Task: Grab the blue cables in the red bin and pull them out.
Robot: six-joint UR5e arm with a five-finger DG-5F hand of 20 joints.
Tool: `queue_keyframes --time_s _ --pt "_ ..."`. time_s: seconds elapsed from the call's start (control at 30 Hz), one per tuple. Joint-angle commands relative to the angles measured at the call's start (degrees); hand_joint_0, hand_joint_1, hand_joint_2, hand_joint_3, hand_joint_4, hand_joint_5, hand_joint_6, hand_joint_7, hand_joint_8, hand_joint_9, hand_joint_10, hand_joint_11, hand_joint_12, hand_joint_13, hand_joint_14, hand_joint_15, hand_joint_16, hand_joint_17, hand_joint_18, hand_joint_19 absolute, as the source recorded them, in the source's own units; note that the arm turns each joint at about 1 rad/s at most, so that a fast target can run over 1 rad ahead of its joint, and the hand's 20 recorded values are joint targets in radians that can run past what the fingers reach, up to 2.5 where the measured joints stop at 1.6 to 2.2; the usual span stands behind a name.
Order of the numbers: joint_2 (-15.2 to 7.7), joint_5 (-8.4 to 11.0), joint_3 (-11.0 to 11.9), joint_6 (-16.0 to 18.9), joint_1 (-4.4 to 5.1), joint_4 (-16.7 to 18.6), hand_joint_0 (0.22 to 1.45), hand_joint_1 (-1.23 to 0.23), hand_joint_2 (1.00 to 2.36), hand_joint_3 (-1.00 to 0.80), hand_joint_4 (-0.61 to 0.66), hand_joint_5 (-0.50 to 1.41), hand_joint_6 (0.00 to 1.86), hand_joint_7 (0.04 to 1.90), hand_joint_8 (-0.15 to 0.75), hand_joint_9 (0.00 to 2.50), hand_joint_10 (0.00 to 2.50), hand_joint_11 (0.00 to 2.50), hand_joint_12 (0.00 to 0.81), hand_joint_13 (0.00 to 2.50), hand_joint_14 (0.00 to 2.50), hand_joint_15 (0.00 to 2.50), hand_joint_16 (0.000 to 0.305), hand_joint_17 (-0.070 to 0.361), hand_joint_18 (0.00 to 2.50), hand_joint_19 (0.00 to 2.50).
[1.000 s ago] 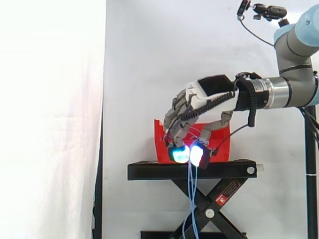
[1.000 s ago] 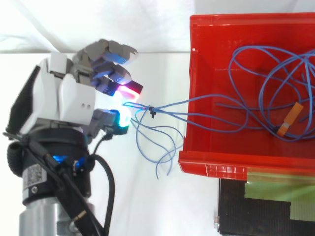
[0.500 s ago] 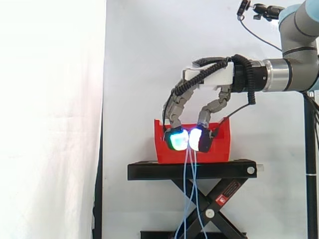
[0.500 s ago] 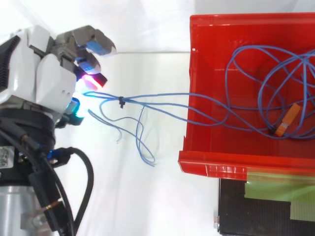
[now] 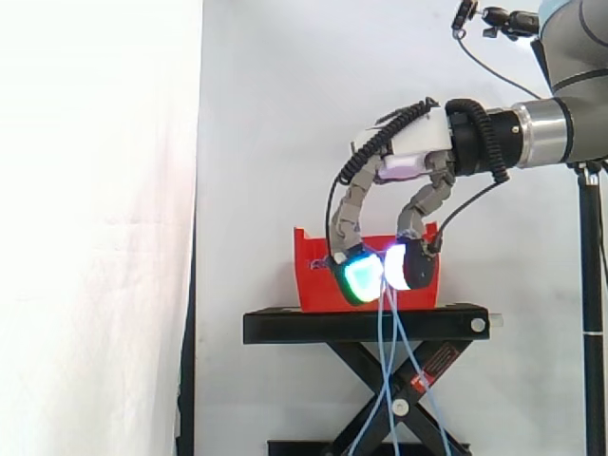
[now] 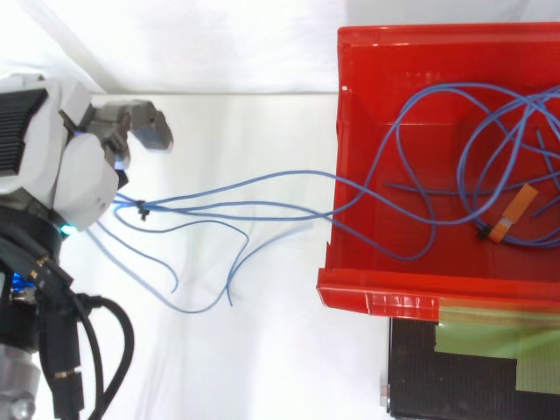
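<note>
White curtain behind, robot hand pinches blue cables (lower ends cropped) from red bin.

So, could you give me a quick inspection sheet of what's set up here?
Surface: black stand carrying the red bin.
Job's things: blue cables, partly in the red bin, partly drawn out over its rim.
Clutter: an orange tag among the blue cables in the bin.
Hand: the hand is beside the bin, fingers curled, pinching the blue cables.
Cables: strands stretch from hand to bin; loose ends hang down past the stand.
Surroundings: white curtain behind.
</note>
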Motion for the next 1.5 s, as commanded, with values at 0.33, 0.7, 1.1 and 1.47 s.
queue_keyframes --time_s 0.33,0.7,1.1,1.47 --pt "-0.01 7.29 -4.47 27.30 4.65 -5.26 0.85 -0.94 1.00 -1.00 -0.05 1.03 0.38 0.75 0.154 1.06 0.03 0.85 0.290 0.87 0.02 0.59 0.041 0.091 0.80 0.83" --pt "-0.01 10.72 -5.61 45.94 7.64 -6.22 0.85 -0.93 1.00 -1.00 -0.05 1.04 0.38 0.76 0.152 1.06 0.03 0.85 0.290 0.87 0.02 0.59 0.041 0.091 0.80 0.83" --pt "-0.01 14.41 -5.61 69.49 9.40 -9.92 0.85 -0.94 1.00 -1.00 -0.06 1.04 0.38 0.76 0.155 1.06 0.03 0.85 0.288 0.87 0.03 0.58 0.041 0.092 0.80 0.83" --pt "-0.01 15.46 -5.96 83.99 9.92 -13.78 0.85 -0.93 1.00 -1.00 -0.06 1.03 0.38 0.75 0.157 1.07 0.03 0.85 0.290 0.87 0.02 0.59 0.041 0.092 0.80 0.83"
